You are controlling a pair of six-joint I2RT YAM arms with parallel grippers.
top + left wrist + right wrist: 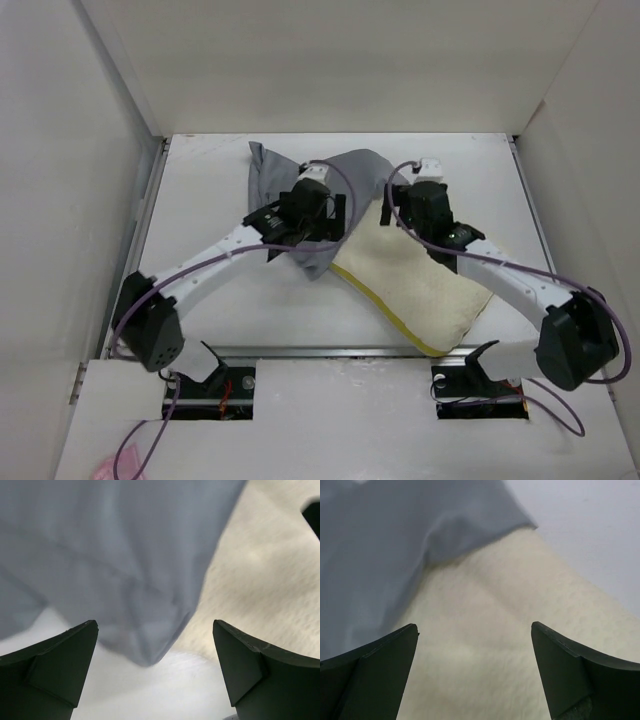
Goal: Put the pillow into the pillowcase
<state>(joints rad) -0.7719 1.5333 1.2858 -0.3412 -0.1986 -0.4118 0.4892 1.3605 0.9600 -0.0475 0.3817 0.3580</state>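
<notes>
The cream-yellow pillow (425,290) lies slantwise on the table, with its yellow edge band facing the near side. Its far left end lies under the wrinkled grey pillowcase (290,180). My left gripper (338,218) is open and empty over the pillowcase's near corner. In the left wrist view that corner of the pillowcase (125,565) hangs between the open fingers, with the pillow (265,585) to the right. My right gripper (388,208) is open and empty just above the pillow's far end. In the right wrist view the pillow (490,650) fills the gap and the pillowcase (380,555) lies to the left.
White enclosure walls (70,150) stand on the left, back and right. A metal rail (320,352) runs along the table's near edge. Bare white tabletop (250,310) lies near the left arm. Something pink (120,467) lies at the bottom left, off the table.
</notes>
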